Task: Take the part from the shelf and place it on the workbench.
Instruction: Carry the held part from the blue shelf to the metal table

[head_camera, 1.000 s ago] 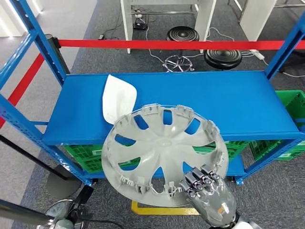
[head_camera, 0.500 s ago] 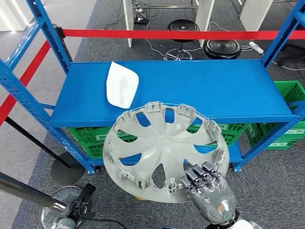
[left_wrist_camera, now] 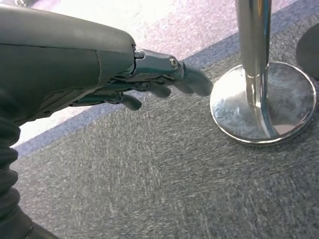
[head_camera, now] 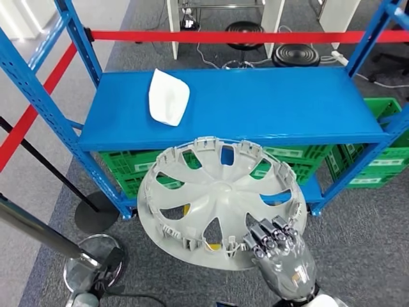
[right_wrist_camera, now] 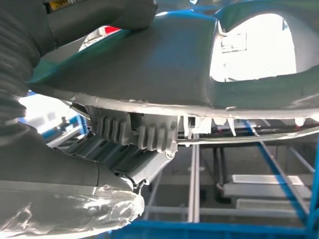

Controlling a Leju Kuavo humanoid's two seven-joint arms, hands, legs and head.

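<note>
One grey plastic spoked wheel cover [head_camera: 222,201], clips ringing its rim, hangs in the air in front of the blue metal shelf [head_camera: 270,105], gripped at its near edge by the right hand [head_camera: 280,256] (fingers curled over the rim). One white curved part [head_camera: 168,96] lies on the shelf. The left hand [left_wrist_camera: 112,74], fingers loosely extended and holding nothing, hangs above grey carpet beside a chrome post base [left_wrist_camera: 263,102].

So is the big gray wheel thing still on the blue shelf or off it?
Off it. The wheel cover is held by its rim in the right hand, out in front of the blue shelf, above the floor.
</note>
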